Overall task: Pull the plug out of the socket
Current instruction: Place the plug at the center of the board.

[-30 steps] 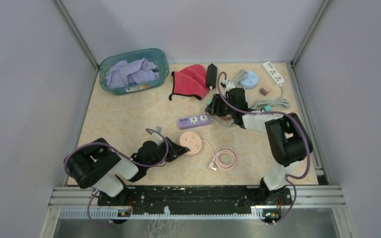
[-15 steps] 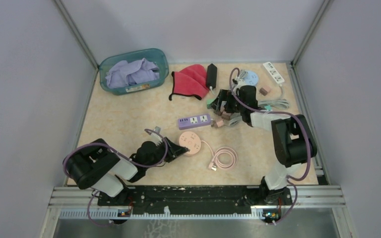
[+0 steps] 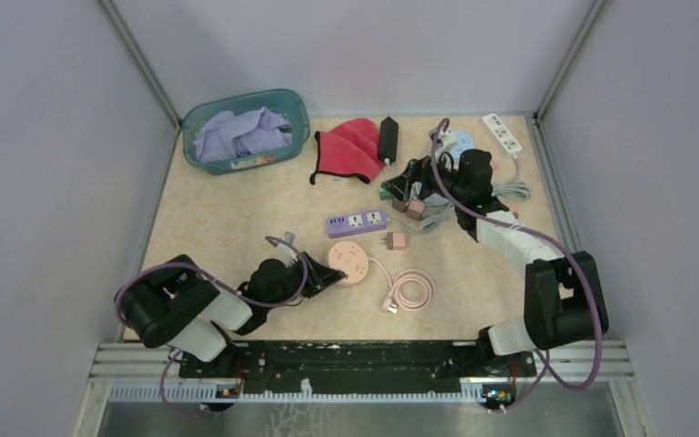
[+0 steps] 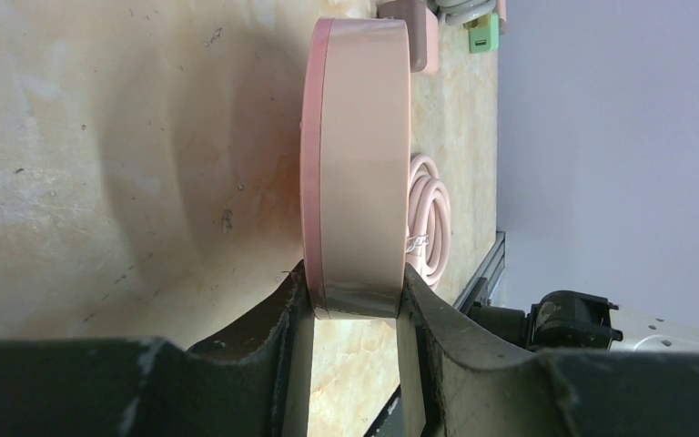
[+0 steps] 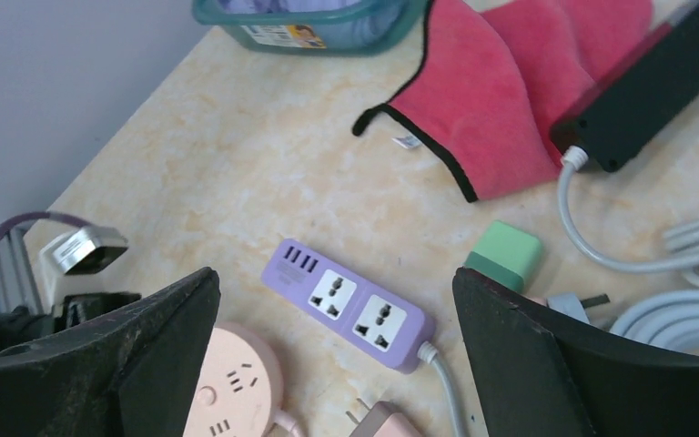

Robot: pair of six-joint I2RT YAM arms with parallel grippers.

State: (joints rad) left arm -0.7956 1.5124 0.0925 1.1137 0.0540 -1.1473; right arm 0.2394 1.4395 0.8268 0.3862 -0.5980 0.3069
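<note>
The round pink socket (image 3: 352, 262) is held just above the table, and my left gripper (image 3: 328, 270) is shut on its rim. In the left wrist view the socket (image 4: 364, 155) stands edge-on between my fingers (image 4: 355, 300). The pink plug (image 3: 395, 240) lies loose on the table with bare prongs, apart from the socket; its pink cable coil (image 3: 411, 289) rests beside it. My right gripper (image 3: 410, 187) hovers open and empty farther back. The right wrist view shows the plug (image 5: 387, 421) and socket (image 5: 232, 387) below my open gripper (image 5: 335, 273).
A purple power strip (image 3: 357, 222) lies between the arms. At the back are a red cloth (image 3: 350, 146), a black power strip (image 3: 388, 137), a teal basket (image 3: 246, 132) of cloths, a white strip (image 3: 502, 133), grey cables (image 3: 510, 191) and a green adapter (image 5: 505, 257).
My right gripper opened and let the pink plug drop onto the table near the purple strip, then rose almost straight up. The left gripper has kept its hold on the socket.
</note>
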